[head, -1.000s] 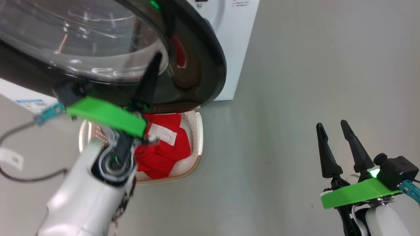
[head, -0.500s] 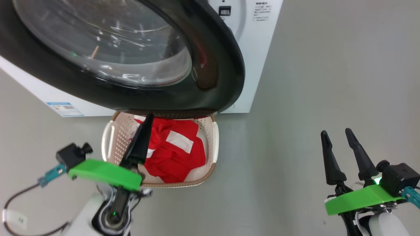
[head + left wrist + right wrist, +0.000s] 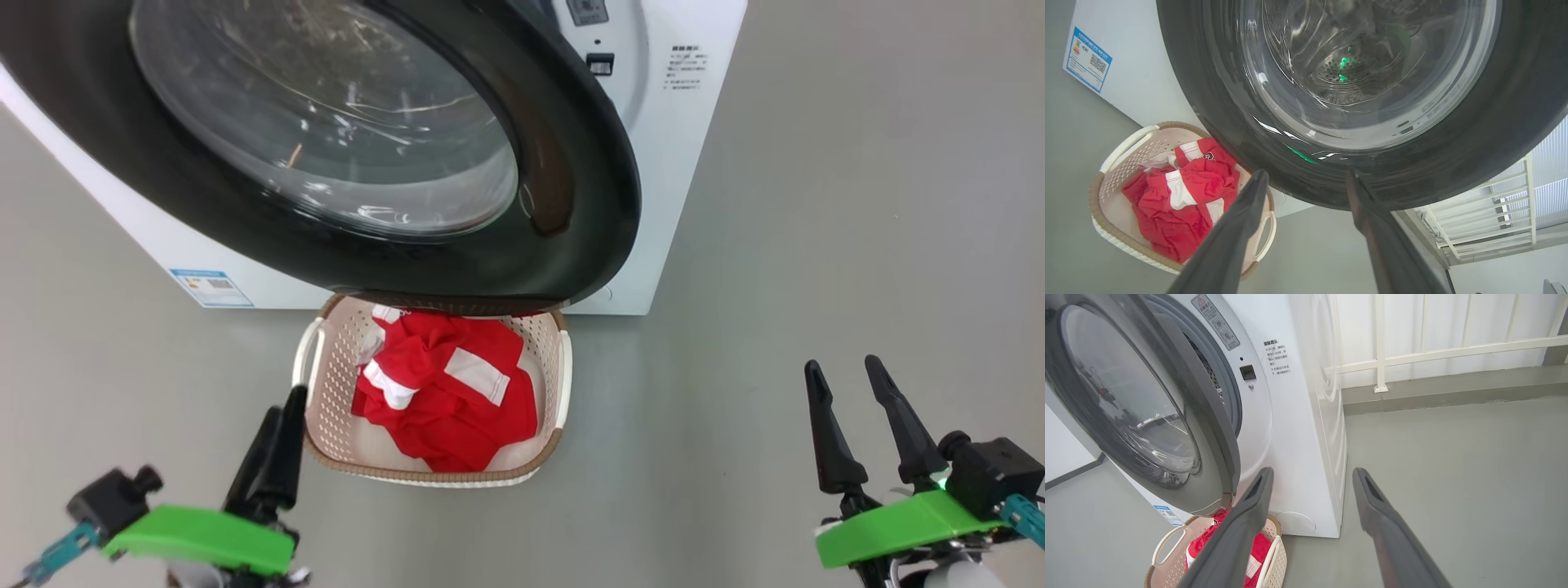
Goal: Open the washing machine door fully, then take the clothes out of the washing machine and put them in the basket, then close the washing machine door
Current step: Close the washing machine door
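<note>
A plain grey floor spread under everything, with a white railing along the far wall in the right wrist view. Nearest, the left gripper held its two long dark fingers well apart with nothing between them; in the head view they overlapped and read almost as one, and the bottom edge cut off its arm. The right gripper stood low on the right over bare floor, its fingers likewise spread and empty. Just beyond the left gripper, on the floor before the machine, sat the small cream perforated plastic basket with a brown woven-look rim, and the crumpled red garments with white panels lay inside it. The basket's far end was hidden under the big round door of glossy black rim and bulging glass, which stood ajar. Behind rose the white front-loading washing machine; its drum showed only dimly through the glass, and whether any cloth lay inside could not be told.
</note>
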Motion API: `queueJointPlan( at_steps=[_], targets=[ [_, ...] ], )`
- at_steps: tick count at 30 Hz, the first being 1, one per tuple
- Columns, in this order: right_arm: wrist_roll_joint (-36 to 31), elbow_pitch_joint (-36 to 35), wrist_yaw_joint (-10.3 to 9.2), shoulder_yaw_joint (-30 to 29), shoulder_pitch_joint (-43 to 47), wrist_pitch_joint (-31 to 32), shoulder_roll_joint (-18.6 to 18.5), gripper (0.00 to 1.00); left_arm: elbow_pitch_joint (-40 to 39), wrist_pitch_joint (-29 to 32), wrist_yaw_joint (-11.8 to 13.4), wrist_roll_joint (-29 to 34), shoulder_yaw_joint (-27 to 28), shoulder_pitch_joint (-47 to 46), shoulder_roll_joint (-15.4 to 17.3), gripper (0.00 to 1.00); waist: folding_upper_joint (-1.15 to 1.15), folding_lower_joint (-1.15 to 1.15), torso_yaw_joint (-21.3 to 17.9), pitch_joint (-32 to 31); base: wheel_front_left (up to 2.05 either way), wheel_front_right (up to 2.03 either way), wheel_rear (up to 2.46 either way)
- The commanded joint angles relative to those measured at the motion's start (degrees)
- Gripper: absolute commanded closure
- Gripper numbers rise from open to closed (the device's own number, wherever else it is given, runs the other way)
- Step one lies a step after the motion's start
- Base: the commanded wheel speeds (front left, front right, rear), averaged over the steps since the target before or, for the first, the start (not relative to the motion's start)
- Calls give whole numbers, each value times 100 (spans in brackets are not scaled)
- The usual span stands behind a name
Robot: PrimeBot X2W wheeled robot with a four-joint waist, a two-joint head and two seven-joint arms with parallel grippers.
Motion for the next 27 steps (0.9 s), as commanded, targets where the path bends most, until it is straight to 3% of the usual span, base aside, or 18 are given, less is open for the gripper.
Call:
queueJointPlan(
  at_steps=[1,11,19,27],
  targets=[
    [-80,-135,43,67,49,-37,-15,0,-162,-67,-39,237,337,92,156,0,0,0,43,-71,0,0,0],
    [-123,-127,43,-78,406,-37,-15,0,-341,-68,-39,1819,1167,801,-4,0,0,0,124,-266,0,0,0],
    [-111,-123,43,-144,646,-37,-15,0,-372,-68,-39,2983,1509,1108,-118,0,0,0,114,-405,0,0,0],
    [-113,-119,43,-184,758,-37,-15,0,-608,-69,-39,4361,2049,1299,-411,0,0,0,95,-447,0,0,0]
  ],
)
